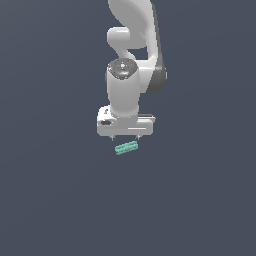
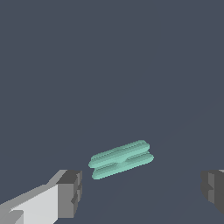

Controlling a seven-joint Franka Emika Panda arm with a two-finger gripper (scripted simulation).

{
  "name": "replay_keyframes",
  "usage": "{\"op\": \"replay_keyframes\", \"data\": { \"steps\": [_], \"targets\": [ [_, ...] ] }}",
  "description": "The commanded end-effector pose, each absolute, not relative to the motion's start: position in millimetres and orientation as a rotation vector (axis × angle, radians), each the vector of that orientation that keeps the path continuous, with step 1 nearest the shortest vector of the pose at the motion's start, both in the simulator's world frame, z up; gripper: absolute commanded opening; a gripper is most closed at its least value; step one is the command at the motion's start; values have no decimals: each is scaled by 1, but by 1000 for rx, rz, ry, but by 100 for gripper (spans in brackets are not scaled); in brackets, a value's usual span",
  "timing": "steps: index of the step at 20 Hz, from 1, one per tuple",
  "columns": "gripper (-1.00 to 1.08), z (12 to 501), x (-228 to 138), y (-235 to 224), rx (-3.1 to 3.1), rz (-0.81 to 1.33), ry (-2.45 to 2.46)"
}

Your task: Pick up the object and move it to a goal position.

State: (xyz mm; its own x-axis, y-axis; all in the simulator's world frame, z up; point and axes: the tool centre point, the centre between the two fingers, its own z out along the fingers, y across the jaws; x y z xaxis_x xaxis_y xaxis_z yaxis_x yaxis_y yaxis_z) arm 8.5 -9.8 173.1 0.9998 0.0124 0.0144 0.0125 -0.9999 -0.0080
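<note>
- In the exterior view, the white robot arm (image 1: 132,55) comes down from the top of the picture, over a plain dark grey floor (image 1: 50,200).
- The gripper (image 1: 125,138) points down. Its wide white body sits across the picture, and two tiny dark finger tips poke out under it.
- The green bar (image 1: 126,147) lies on the floor just under the gripper. It is small and bumpy, and shorter than the gripper is wide.
- The bar is tilted a bit, with its end on the exterior view's right a little higher in the picture.
- In this view it is hard to tell if the fingers touch the bar.
- No words, labels or brand marks can be read on the arm or the bar.
- In the wrist view, the green bar (image 2: 121,159) lies flat on the dark floor, with long ridges and a pinched middle.
- The two grey fingers (image 2: 70,194) stand wide apart, one at each side of the picture.
- The bar sits between them and a bit farther off, touching neither finger.
- Nothing is held in the gripper (image 2: 142,191).
</note>
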Motion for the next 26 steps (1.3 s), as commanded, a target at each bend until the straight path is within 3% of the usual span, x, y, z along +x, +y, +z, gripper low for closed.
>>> {"op": "replay_keyframes", "data": {
  "steps": [1, 26],
  "targets": [
    [100, 172, 8, -9, -3133, -22, -10],
    [100, 127, -7, -4, -3022, 0, 790]
  ]
}}
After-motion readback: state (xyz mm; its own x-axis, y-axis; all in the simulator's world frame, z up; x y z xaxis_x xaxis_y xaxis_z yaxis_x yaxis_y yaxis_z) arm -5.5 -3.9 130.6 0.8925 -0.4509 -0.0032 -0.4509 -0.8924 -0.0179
